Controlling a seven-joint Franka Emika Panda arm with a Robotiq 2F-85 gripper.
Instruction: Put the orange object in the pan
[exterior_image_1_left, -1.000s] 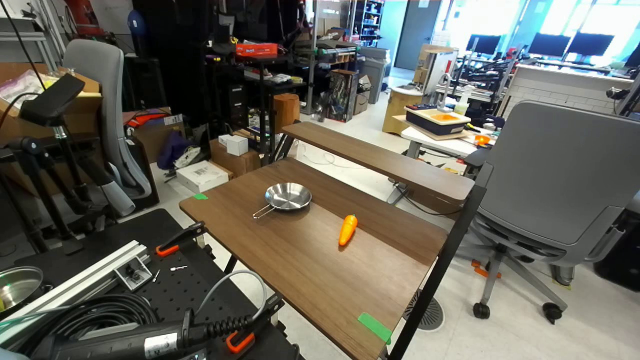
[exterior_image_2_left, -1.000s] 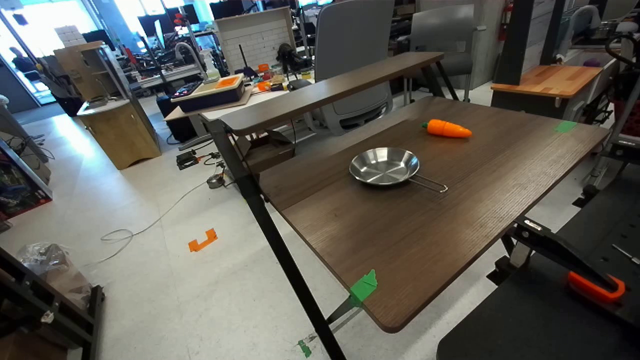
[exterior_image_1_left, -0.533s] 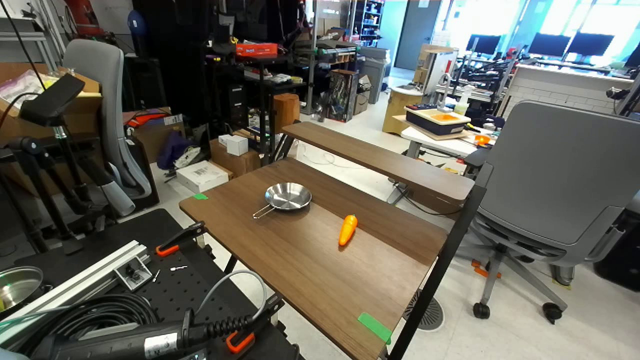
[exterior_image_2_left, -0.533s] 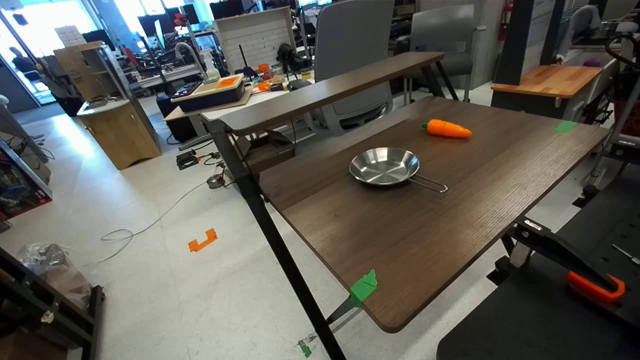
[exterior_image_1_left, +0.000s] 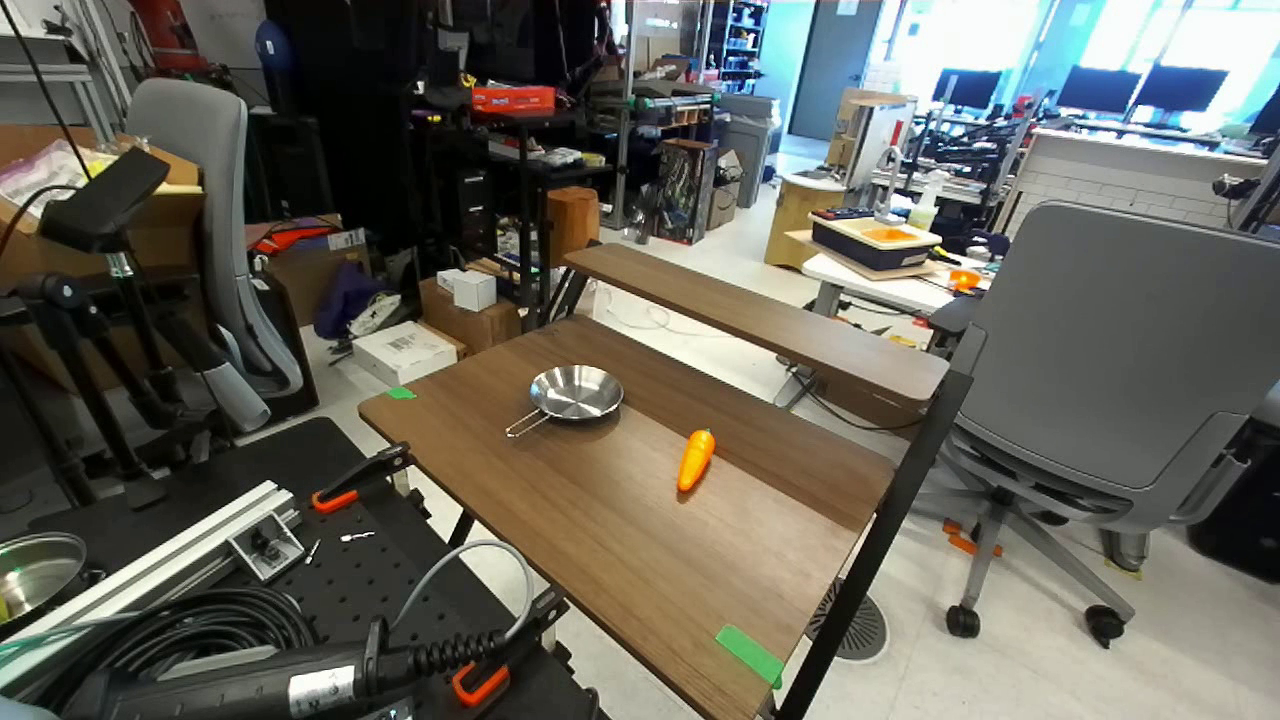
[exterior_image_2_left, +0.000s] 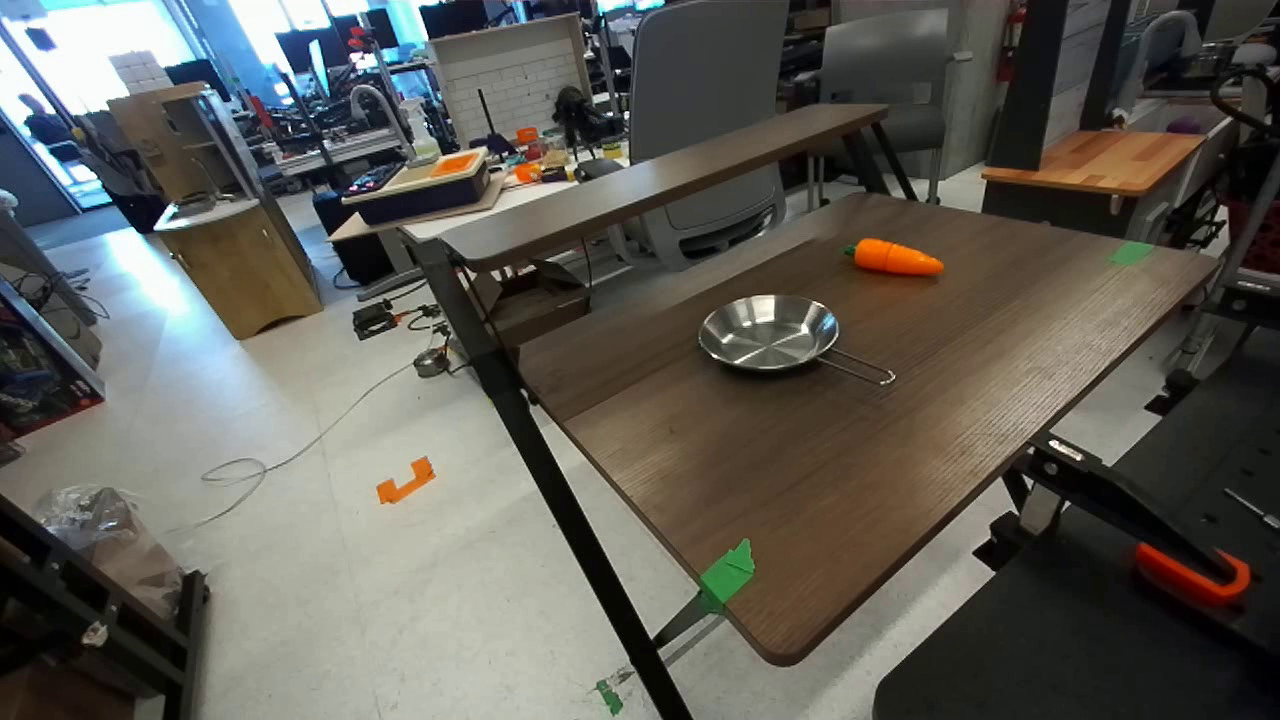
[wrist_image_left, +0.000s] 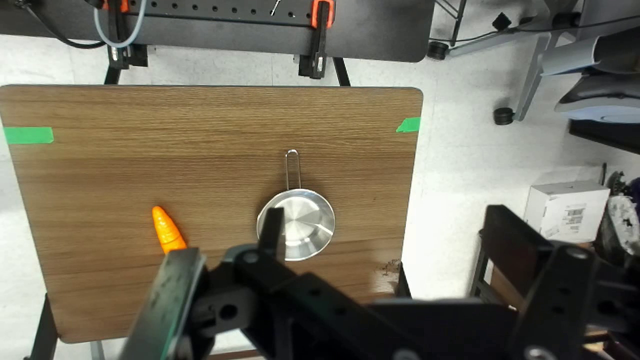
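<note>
In an exterior view, an orange carrot lies on a brown wooden table, apart from a shiny metal pan. In an exterior view with green tape near the closest table corner, the carrot lies beyond the pan, its green top pointing left. In the wrist view, looking down, the claw has its fingers spread wide, one covering part of the pan. Part of the claw hides the carrot's thick end; its height above the table is hard to judge.
</note>
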